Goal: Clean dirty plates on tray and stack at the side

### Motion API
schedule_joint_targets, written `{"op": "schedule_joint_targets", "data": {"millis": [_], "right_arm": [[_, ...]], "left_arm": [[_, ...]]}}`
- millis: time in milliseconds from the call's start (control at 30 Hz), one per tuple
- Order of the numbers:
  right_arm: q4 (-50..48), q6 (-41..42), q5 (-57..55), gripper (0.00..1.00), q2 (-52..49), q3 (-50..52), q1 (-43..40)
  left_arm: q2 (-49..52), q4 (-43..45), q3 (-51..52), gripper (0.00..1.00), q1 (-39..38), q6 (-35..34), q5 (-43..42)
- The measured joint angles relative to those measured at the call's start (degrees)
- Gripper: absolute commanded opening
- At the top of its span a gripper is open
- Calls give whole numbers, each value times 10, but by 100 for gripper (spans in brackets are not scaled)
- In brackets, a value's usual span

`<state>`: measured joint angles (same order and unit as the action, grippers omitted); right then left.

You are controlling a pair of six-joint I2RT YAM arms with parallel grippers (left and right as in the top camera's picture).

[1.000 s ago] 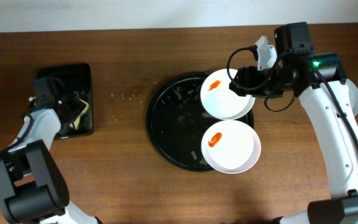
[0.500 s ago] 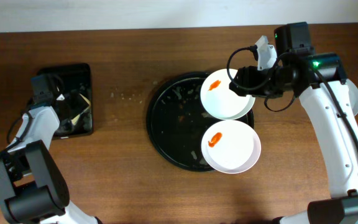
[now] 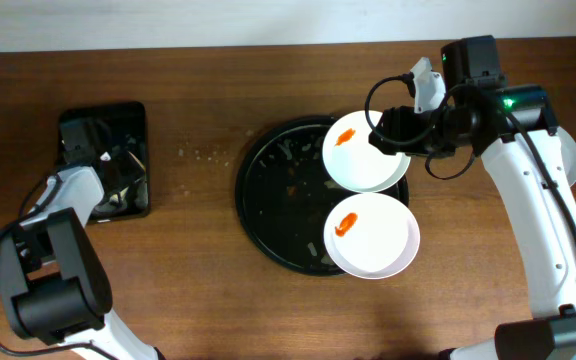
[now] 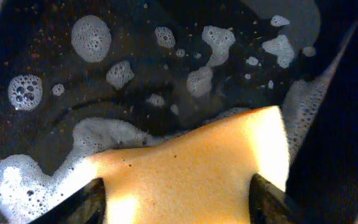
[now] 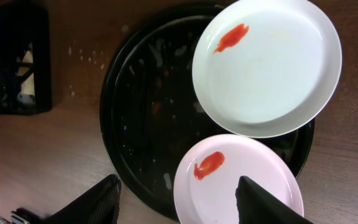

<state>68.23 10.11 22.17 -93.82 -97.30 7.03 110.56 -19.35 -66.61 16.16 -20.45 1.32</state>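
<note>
We see a brown wooden table [image 3: 198, 290] w/ a strip of white wall [image 3: 168, 20] along the far edge, and a few pale crumbs [image 3: 203, 152] on the wood btw. the two trays. At L sits a small black rect. tray [image 3: 138, 118] holding soapy water w/ blobs of foam [image 4: 92, 37]. The left gripper [image 3: 108, 170] is down in it, a finger on either side of a yellow sponge [image 4: 191, 162]. Both touch the sponge, but we can't tell whether it's actually clamped. Mid-table is the round black tray [image 3: 268, 200], its floor dotted w/ pale bits and specks. Two dirty plates sit on its R half. The upper plate [image 3: 368, 168] hangs over the top-R rim, the lower plate [image 3: 380, 248] over the bottom-R rim. Each has an orange smear on its L part, and the upper's edge overlaps the lower's. The right gripper [image 3: 386, 138] hangs over the upper plate's R side, fingers wide apart w/ nothing btw. them. A white rounded shape [image 3: 572, 158] shows beside the R arm, mostly hidden.
</note>
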Motion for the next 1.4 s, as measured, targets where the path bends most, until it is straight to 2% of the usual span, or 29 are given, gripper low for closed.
{"op": "schedule_joint_targets", "data": {"millis": [33, 100, 233, 467, 667, 700, 767, 800, 867, 967, 1133, 1233, 1300, 1400], "right_arm": [[1, 0, 0, 61, 0, 0, 0], [2, 0, 0, 61, 0, 0, 0], [2, 0, 0, 61, 0, 0, 0], [3, 0, 0, 61, 0, 0, 0], [3, 0, 0, 61, 0, 0, 0], [4, 0, 0, 61, 0, 0, 0], [4, 0, 0, 61, 0, 0, 0], [3, 0, 0, 61, 0, 0, 0], [3, 0, 0, 61, 0, 0, 0], [3, 0, 0, 61, 0, 0, 0], [3, 0, 0, 61, 0, 0, 0], [4, 0, 0, 61, 0, 0, 0], [3, 0, 0, 61, 0, 0, 0], [4, 0, 0, 61, 0, 0, 0]], "left_arm": [[2, 0, -1, 33, 0, -2, 2], [3, 1, -1, 20, 0, -2, 9], [3, 3, -3, 1, 0, -2, 17], [3, 0, -5, 0, 0, 1, 19], [3, -59, -29, 0, 0, 3, 19], [3, -66, -33, 2, 0, 5, 19], [0, -80, -37, 40, 0, 12, 19], [-3, -88, -37, 50, 0, 15, 19], [-10, -104, -37, 59, 0, 17, 17], [-18, -121, -38, 64, 0, 23, 17], [-22, -130, -38, 65, 0, 59, 17], [-38, -130, -38, 65, 0, 102, 18], [-61, -129, -38, 57, 0, 127, 20], [-82, -119, -38, 58, 0, 165, 21]]}}
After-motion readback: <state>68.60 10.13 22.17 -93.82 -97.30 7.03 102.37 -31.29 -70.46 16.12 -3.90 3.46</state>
